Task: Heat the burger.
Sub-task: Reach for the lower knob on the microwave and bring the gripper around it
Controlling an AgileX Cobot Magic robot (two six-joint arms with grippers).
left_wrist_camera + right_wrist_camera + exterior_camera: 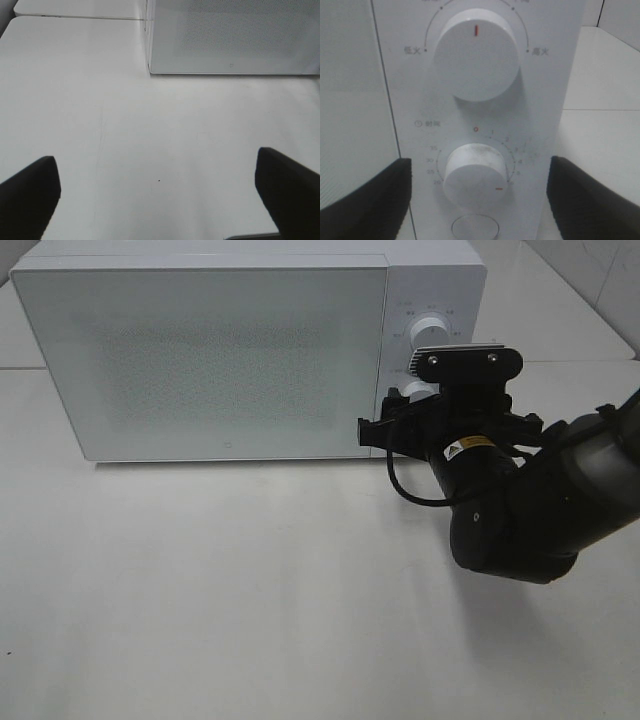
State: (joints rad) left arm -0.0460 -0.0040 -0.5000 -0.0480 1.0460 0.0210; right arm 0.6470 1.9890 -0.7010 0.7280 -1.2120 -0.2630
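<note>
The burger is out of view. The white microwave [200, 350] stands at the back of the table with its door shut. My right gripper [400, 420] is held up to the control panel [545, 100], open. Its dark fingers [370, 200] stand wide on either side of the lower timer knob [476, 172] without touching it. The knob's orange mark points down to the right of the dial. My left gripper [156, 160] is open over bare table, facing the microwave's front left corner [149, 65]. The left arm does not show in the exterior high view.
Above the timer knob is a larger power knob [475, 52] with its red mark straight up. A round button [475, 227] sits below the timer knob. The white table [200, 590] spreads out in front of the microwave. The right arm's black body [540, 510] hangs over the table's right side.
</note>
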